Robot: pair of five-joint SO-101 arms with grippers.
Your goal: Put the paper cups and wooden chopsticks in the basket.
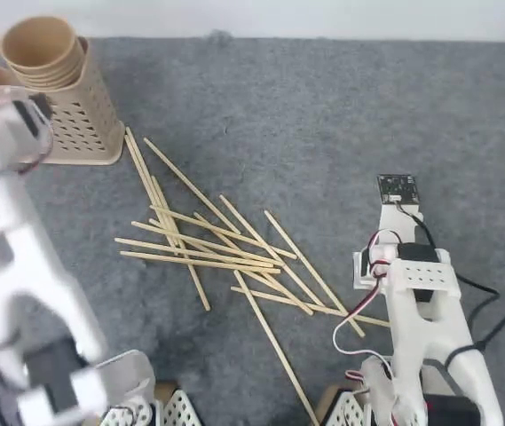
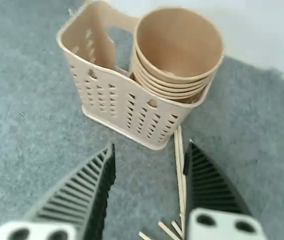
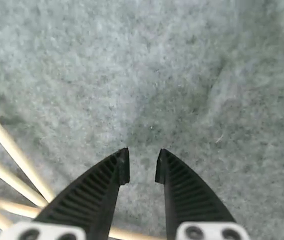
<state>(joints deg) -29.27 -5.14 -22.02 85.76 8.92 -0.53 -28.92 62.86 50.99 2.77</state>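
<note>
From above, the tan basket stands at the far left corner of the grey, felt-covered bench. A stack of paper cups sits upright in it. The wooden chopsticks lie scattered and crossing each other mid-bench, outside the basket, and the nearest ones reach its foot. The left arm rises along the left edge up to the basket. The right arm stands at the lower right, just beside the pile.

In the left wrist view, the left jaws are spread wide and hold nothing. They hang above the felt just in front of the basket, with the cups nested in one end and two chopsticks touching its base.

In the right wrist view, the right jaws are parted by a narrow gap and are empty over bare felt, with several chopsticks beside them.
</note>
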